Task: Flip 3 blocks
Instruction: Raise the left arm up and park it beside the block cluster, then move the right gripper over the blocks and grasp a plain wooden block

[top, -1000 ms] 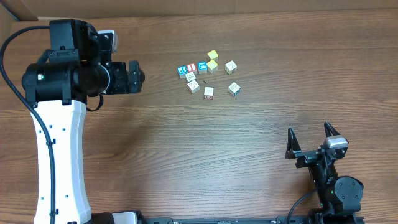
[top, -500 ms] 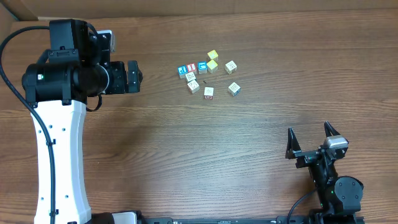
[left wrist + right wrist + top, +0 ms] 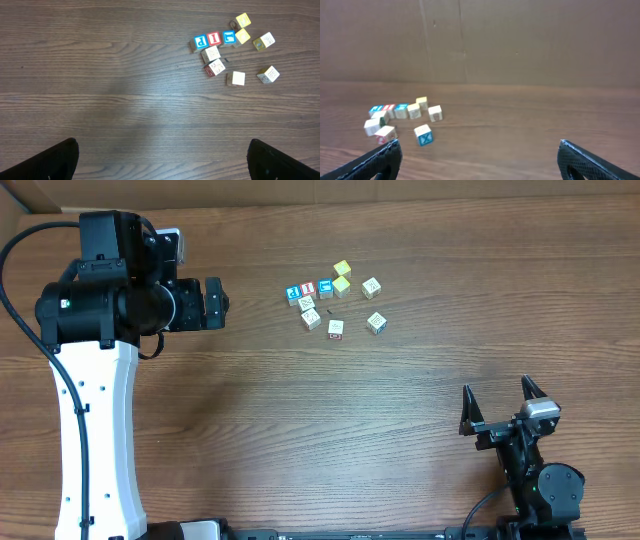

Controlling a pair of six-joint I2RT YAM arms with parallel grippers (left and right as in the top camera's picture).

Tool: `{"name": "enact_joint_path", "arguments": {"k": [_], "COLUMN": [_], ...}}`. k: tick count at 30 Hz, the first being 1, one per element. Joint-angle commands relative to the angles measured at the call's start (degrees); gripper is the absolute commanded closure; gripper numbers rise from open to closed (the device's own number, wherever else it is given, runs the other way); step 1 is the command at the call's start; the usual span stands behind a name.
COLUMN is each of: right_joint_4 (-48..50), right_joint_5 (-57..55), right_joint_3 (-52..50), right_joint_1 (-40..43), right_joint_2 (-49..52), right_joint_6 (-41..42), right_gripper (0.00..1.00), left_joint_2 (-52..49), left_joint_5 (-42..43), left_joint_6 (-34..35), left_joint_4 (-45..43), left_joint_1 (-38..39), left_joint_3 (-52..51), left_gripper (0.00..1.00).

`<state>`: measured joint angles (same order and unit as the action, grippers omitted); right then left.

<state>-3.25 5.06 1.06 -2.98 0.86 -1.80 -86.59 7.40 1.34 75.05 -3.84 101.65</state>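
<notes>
Alphabet blocks (image 3: 325, 289): clustered near table (image 3: 300, 430) far edge, to the right of nearer left gripper (image 3: 215, 303), jaws spread; right gripper (image 3: 498, 400) well apart, likewise spread.

- We see the blocks (image 3: 311, 318) bunched at the far middle of the table (image 3: 330, 430), several touching, with scant gaps for a finger.
- At the bunch's right edge two stand apart, with room all round.
- Bare wood lies between the bunch and the left gripper (image 3: 222, 303), and likewise the right gripper (image 3: 496, 387).
- A cardboard wall (image 3: 520, 40) rises behind; how near, we cannot quite tell.
</notes>
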Motion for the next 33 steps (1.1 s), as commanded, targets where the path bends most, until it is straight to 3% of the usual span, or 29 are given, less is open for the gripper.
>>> {"name": "enact_joint_path", "arguments": {"k": [1,5,11,16,21,25,33], "right_joint_4": [5.3,5.1,4.7,-0.8,-8.4,-20.0,-59.0], "right_joint_5": [-3.2,5.8,11.4,11.2,11.1,11.7,11.8], "right_joint_3": [-0.6,-0.6,1.0,10.5,28.3,47.4,91.9], "right_joint_1": [0.1,0.0,0.0,0.1,0.1,0.1,0.1], "right_joint_2": [-0.5,-0.5,-0.4,3.7,17.2,31.5,63.6], "right_joint_6": [-1.3,8.1,11.1,12.6,13.8,16.9,16.8], "right_gripper": [0.00,0.00,0.00,0.00,0.00,0.00,0.00], "left_joint_2": [0.0,0.0,0.0,0.0,0.0,0.0,0.0], "left_joint_5": [-0.5,-0.5,-0.5,-0.5,-0.5,-0.5,-0.5], "left_joint_6": [0.6,0.6,0.6,0.6,0.6,0.6,0.6], "left_joint_4": [-0.3,-0.3,-0.3,-0.3,-0.3,-0.3,-0.3], "left_joint_1": [0.0,0.0,0.0,0.0,0.0,0.0,0.0], "left_joint_3": [1.5,1.5,1.5,1.5,1.5,1.5,1.5], "left_gripper": [0.00,0.00,0.00,0.00,0.00,0.00,0.00]}}
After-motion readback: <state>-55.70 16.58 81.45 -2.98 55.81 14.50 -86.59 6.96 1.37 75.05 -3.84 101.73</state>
